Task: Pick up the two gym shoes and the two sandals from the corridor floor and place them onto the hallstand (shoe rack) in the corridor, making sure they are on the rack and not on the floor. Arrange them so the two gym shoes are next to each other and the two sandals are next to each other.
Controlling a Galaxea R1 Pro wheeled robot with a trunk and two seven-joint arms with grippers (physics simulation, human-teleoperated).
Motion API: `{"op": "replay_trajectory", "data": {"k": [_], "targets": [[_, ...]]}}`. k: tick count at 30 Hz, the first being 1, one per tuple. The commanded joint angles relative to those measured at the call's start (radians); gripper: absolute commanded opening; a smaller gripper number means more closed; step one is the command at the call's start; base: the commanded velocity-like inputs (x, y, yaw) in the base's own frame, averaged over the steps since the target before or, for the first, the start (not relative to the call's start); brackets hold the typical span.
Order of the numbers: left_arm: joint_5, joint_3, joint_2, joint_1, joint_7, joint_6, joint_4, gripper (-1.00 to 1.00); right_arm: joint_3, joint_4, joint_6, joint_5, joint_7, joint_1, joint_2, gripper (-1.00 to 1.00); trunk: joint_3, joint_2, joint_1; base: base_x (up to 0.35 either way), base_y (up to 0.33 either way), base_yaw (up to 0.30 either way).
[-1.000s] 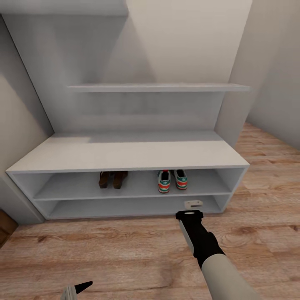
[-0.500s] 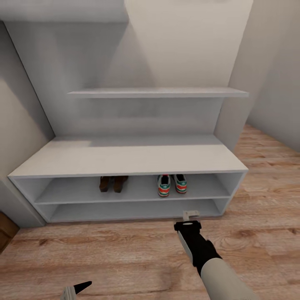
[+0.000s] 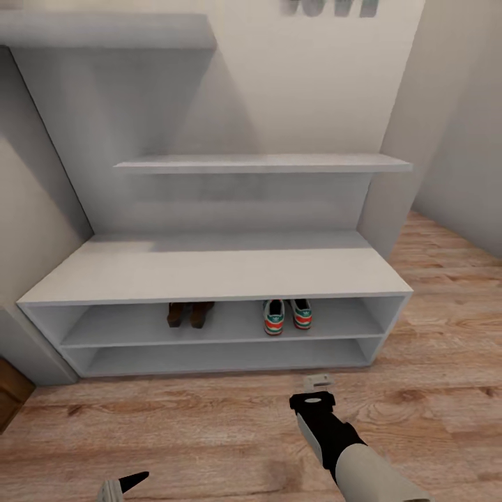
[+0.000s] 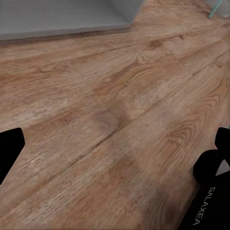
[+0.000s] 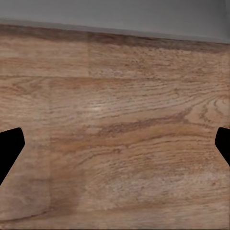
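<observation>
Wood-plank corridor floor (image 3: 209,425) fronts the white hallstand (image 3: 216,268); its upper shelf holds brown sandals (image 3: 189,314) and green-striped gym shoes (image 3: 287,315) (red-orange heels). Both grippers, left gripper (image 4: 115,158) and right gripper (image 5: 115,148), gape empty.

The right tool (image 3: 318,381) has drawn back toward 6 o'clock, off the rack (image 3: 209,268) front, now over floor (image 3: 209,425).
</observation>
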Motion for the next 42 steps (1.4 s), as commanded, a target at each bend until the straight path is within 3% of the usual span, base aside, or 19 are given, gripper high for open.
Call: {"op": "replay_trajectory", "data": {"k": [1, 10, 15, 16, 20, 25, 35, 36, 39, 42], "targets": [[0.002, 0.002, 0.002, -0.001, -0.003, -0.006, 0.005, 1.0, 0.003, 0.012, 0.002, 0.01, -0.003, 0.0, 0.0, 1.0, 0.002, 0.007, -0.004, 0.0, 0.0, 0.0], [0.002, 0.044, 0.009, -0.001, -0.002, -0.009, 0.024, 1.0, 0.003, 0.115, -0.113, 0.013, -0.002, 0.002, 0.0, 1.0, 0.031, 0.07, -0.039, 0.0, 0.0, 0.0], [0.0, 0.076, 0.01, -0.001, -0.002, -0.008, 0.032, 1.0, 0.003, 0.161, -0.214, 0.016, 0.0, 0.003, 0.0, 1.0, 0.046, 0.105, -0.058, 0.0, 0.0, 0.0], [0.0, 0.088, 0.011, -0.001, -0.001, -0.009, 0.048, 1.0, 0.004, 0.201, -0.285, 0.017, 0.005, 0.006, -0.001, 1.0, 0.049, 0.112, -0.062, 0.0, 0.0, 0.0], [0.0, 0.093, 0.012, -0.001, 0.001, -0.01, 0.067, 1.0, 0.005, 0.236, -0.335, 0.016, 0.052, 0.008, -0.046, 1.0, 0.062, 0.14, -0.077, 0.0, 0.0, 0.0], [0.0, 0.096, 0.012, -0.001, 0.004, -0.012, 0.083, 1.0, 0.005, 0.258, -0.377, 0.016, 0.214, 0.009, -0.112, 1.0, 0.078, 0.175, -0.096, 0.0, 0.0, 0.0], [0.0, 0.097, 0.011, -0.001, 0.009, -0.011, 0.091, 1.0, 0.005, 0.278, -0.4, 0.015, 0.658, 0.014, -0.255, 1.0, 0.109, 0.245, -0.134, 0.0, 0.0, 0.0], [0.0, 0.097, 0.011, -0.001, 0.015, -0.011, 0.092, 1.0, 0.005, 0.287, -0.402, 0.015, 0.727, 0.022, -0.275, 1.0, 0.112, 0.252, -0.138, 0.0, 0.0, 0.0], [0.001, 0.097, 0.011, -0.001, 0.038, -0.01, 0.093, 1.0, 0.004, 0.299, -0.407, 0.015, 0.814, 0.041, -0.306, 1.0, 0.121, 0.273, -0.15, 0.0, 0.0, 0.0], [0.001, 0.097, 0.011, -0.001, 0.054, -0.01, 0.094, 1.0, 0.004, 0.304, -0.41, 0.015, 0.837, 0.054, -0.318, 1.0, 0.131, 0.294, -0.161, 0.0, 0.0, 0.0]]}}
